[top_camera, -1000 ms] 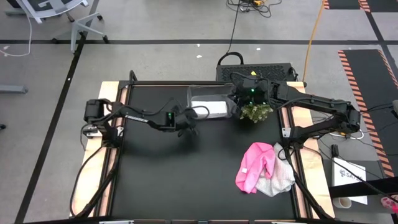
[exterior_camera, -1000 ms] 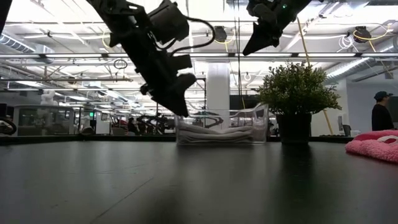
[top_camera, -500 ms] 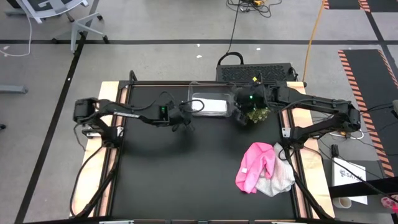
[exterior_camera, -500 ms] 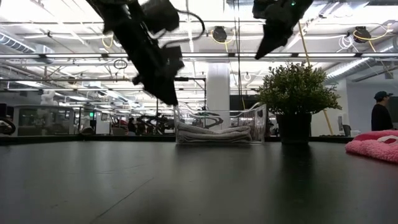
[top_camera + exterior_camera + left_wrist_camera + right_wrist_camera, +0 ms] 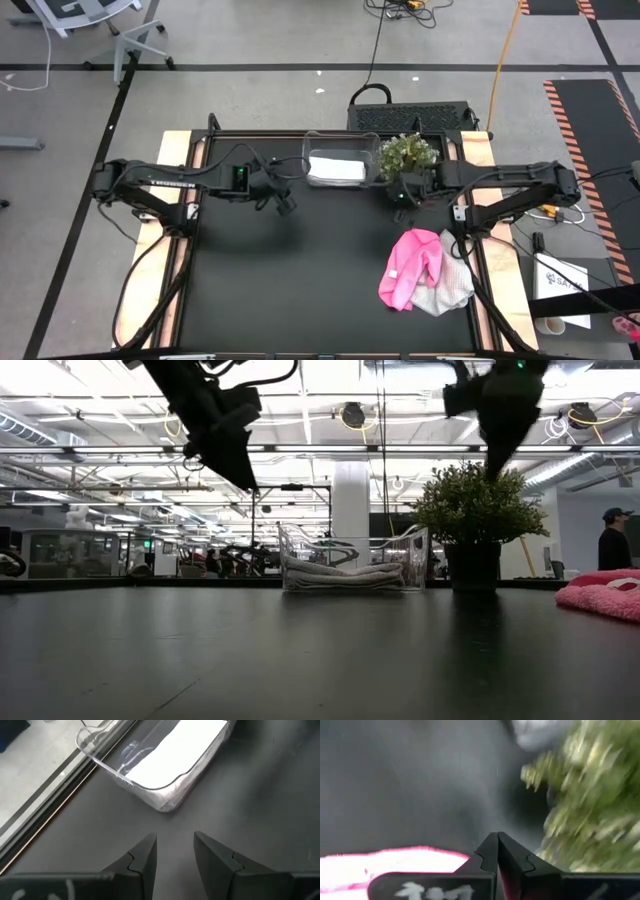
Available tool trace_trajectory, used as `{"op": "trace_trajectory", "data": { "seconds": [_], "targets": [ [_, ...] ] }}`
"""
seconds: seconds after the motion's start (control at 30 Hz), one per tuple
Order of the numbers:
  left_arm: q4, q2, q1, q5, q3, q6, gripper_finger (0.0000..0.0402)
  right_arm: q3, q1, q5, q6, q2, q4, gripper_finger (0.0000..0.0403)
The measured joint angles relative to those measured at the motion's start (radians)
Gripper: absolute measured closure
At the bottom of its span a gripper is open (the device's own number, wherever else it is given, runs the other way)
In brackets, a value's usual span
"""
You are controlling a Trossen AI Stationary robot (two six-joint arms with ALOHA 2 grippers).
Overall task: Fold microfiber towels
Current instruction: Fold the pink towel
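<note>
A white folded towel [image 5: 336, 170] lies in the clear plastic bin [image 5: 312, 150] at the far middle; it also shows in the left wrist view [image 5: 170, 750]. A bright pink towel [image 5: 412, 265] lies crumpled, partly over a pale grey towel [image 5: 448, 290], on the table's right. My left gripper [image 5: 285, 202] is open and empty in the air, left of the bin. My right gripper [image 5: 400, 196] is shut and empty in the air, just near of the plant, between the bin and the pink towel [image 5: 395, 861].
A small potted plant [image 5: 405, 152] stands right of the bin at the far edge, close to my right gripper. The black table top [image 5: 280, 280] lies bare at the middle and left. A person [image 5: 612, 545] stands far off in the room behind.
My left gripper has drawn back toward the table's left edge and risen, away from the bin. My right gripper has gone from above the bin and plant toward the near edge and turned toward the pink towel. The towels have not moved.
</note>
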Motion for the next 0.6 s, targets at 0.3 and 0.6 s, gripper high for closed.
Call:
{"op": "trace_trajectory", "data": {
  "seconds": [0.3,0.6],
  "targets": [
    [-0.022,0.001,0.0,0.008,0.0,0.005,0.0271,-0.229,0.003,-0.11,0.16,0.0,0.009,0.0376],
    [-0.045,0.001,0.0,0.019,0.0,0.004,0.027,-0.415,0.002,-0.26,0.333,0.0,0.086,0.029]
  ]
}}
